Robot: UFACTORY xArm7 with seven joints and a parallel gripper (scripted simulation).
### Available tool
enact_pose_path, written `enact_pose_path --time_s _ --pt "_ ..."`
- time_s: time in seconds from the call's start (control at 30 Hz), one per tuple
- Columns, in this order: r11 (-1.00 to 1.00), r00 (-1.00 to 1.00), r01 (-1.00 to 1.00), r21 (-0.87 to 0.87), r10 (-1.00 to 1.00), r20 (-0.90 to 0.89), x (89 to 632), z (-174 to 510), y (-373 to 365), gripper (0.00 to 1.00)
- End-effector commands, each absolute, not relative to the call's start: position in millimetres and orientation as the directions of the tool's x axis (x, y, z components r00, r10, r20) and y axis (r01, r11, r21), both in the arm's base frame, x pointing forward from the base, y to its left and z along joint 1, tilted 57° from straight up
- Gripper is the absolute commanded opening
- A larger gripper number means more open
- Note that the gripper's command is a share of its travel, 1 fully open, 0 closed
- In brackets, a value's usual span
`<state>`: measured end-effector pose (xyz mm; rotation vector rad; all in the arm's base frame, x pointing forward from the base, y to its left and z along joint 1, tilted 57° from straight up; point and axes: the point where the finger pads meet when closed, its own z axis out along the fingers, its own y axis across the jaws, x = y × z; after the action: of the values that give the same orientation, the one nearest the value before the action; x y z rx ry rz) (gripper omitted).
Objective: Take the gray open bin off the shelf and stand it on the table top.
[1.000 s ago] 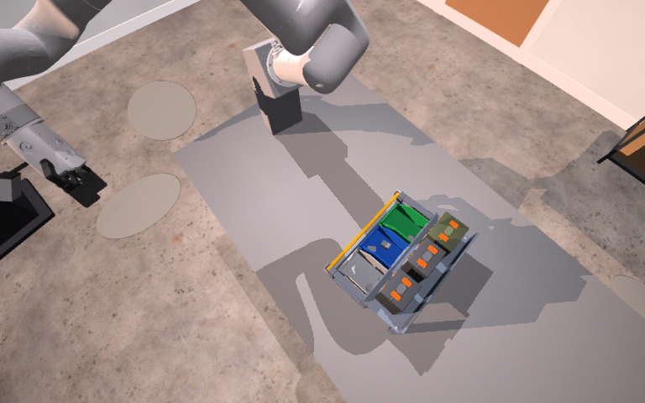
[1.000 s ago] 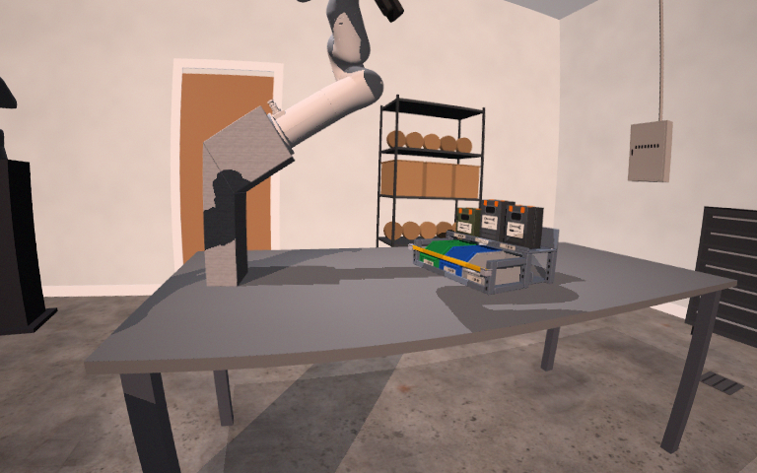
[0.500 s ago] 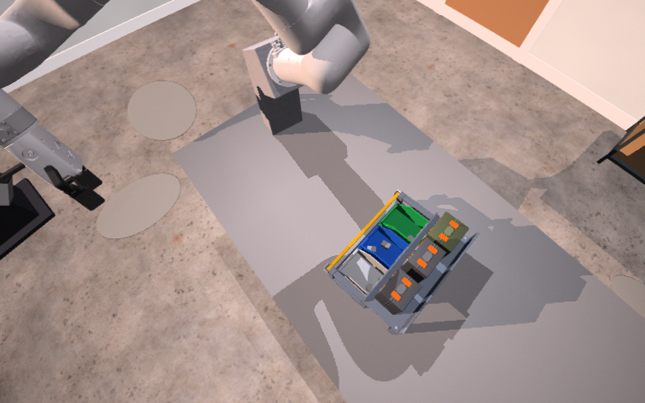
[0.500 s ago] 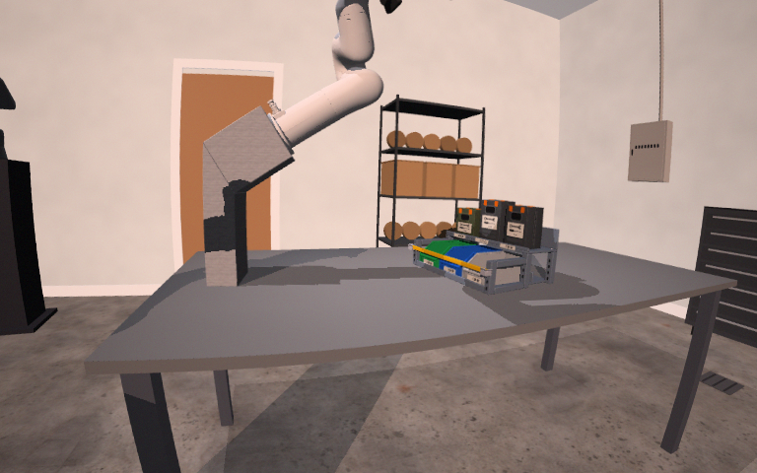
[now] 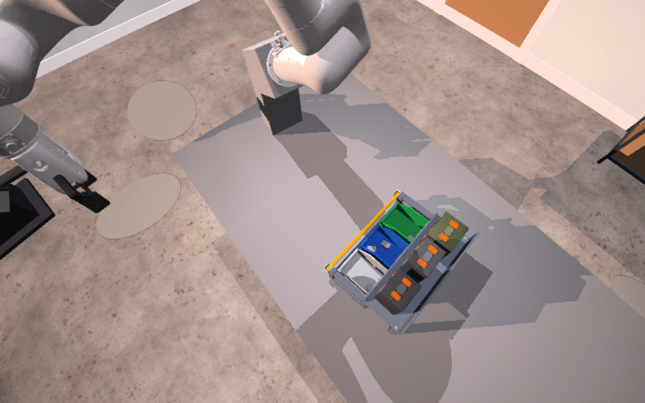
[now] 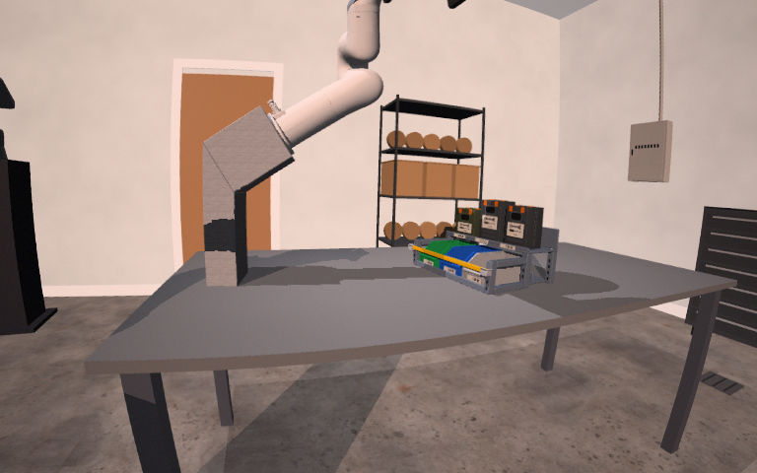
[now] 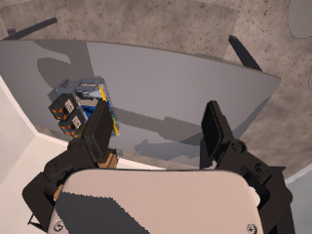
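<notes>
Wrist view, my gripper (image 5: pixel 97 196) (image 7: pixel 157 112): I am holding my fingers wide, with nothing between them.
Gray bin (image 5: pixel 361 271) (image 6: pixel 494 255): sitting in the shelf (image 5: pixel 364 301) (image 6: pixel 524 271), beside the blue bin (image 5: pixel 380 247) (image 6: pixel 465 253).
Shelf: standing inward from the counter's (image 5: pixel 266 209) (image 6: pixel 357 311) (image 7: pixel 166 78) long edges.

the tool (image 5: pixel 90 191) (image 6: pixel 421 1) (image 7: pixel 157 112) and its shadow (image 5: pixel 409 351) (image 6: pixel 588 285) (image 7: pixel 48 70) have shifted.
</notes>
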<state>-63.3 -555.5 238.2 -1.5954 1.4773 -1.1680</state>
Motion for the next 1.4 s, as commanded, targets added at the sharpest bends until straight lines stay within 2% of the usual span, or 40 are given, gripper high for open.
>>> enact_pose_path --time_s 0.0,0.13,0.53,0.7,1.1,1.27,1.37 --pt "-0.147 -0.041 -0.43 -0.891 -0.983 0.181 -65 239 -556 1.0" --pt "-0.156 -0.035 -0.562 -0.812 -0.977 0.212 -64 240 -556 1.0" --pt "-0.156 -0.035 -0.562 -0.812 -0.977 0.212 -64 240 -556 1.0" --pt "-0.156 -0.035 -0.562 -0.812 -0.977 0.212 -46 257 -514 1.0" --pt "-0.156 -0.035 -0.562 -0.812 -0.977 0.212 -46 257 -514 1.0" --pt "-0.156 -0.034 -0.561 -0.813 -0.977 0.212 -27 275 -471 1.0" --pt "-0.156 -0.034 -0.561 -0.813 -0.977 0.212 -27 275 -471 1.0"
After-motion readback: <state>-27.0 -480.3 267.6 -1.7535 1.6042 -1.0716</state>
